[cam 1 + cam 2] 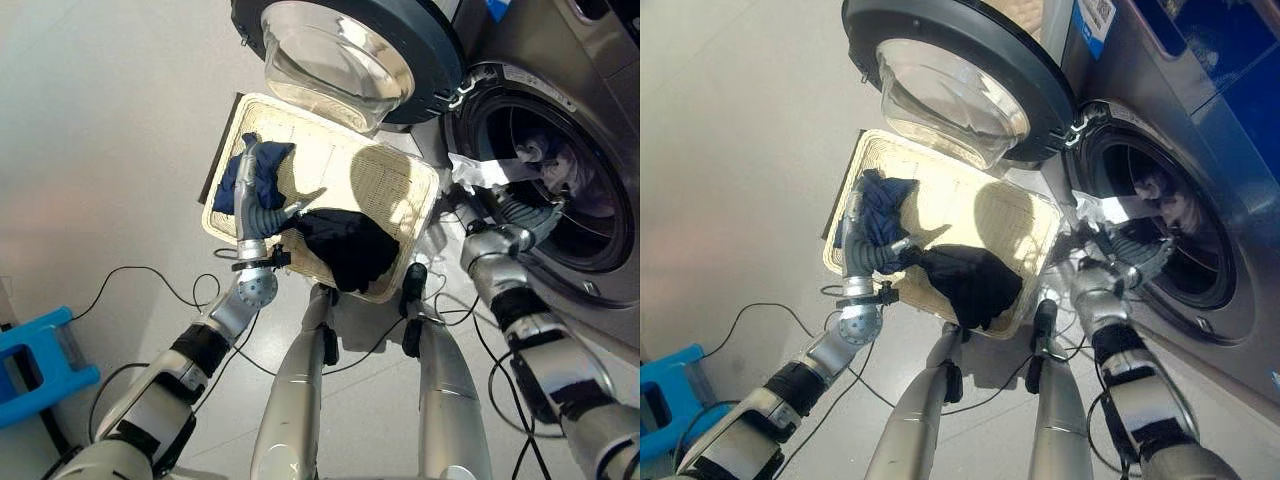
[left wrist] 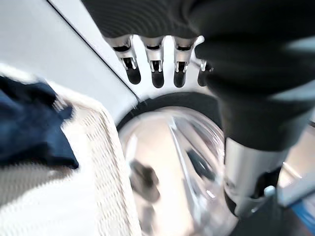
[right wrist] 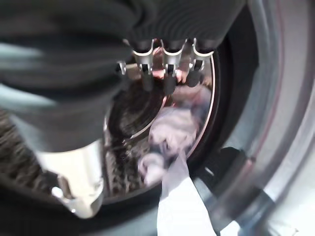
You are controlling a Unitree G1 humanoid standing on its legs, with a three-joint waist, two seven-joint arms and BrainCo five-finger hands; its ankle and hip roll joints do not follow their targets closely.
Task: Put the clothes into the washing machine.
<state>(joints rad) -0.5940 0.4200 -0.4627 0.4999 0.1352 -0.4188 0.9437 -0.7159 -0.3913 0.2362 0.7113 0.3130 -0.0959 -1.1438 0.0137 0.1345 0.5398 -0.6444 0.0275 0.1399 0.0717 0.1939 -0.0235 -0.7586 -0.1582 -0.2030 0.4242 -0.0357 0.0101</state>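
Washer [image 1: 590, 120] drum, right hand [image 1: 535, 225] inside

My left arm reaches forward, forearm stretched out ahead of my elbow. My left hand [image 1: 252, 196] is held nearly level with its palm turned down, fingers [image 2: 156, 73] straight in a row and holding nothing, thumb [image 2: 251, 182] apart from them. My right arm bends at the elbow. My right hand [image 1: 530, 222] points forward, fingers [image 3: 167, 73] extended side by side, thumb [image 3: 76, 182] splayed off.
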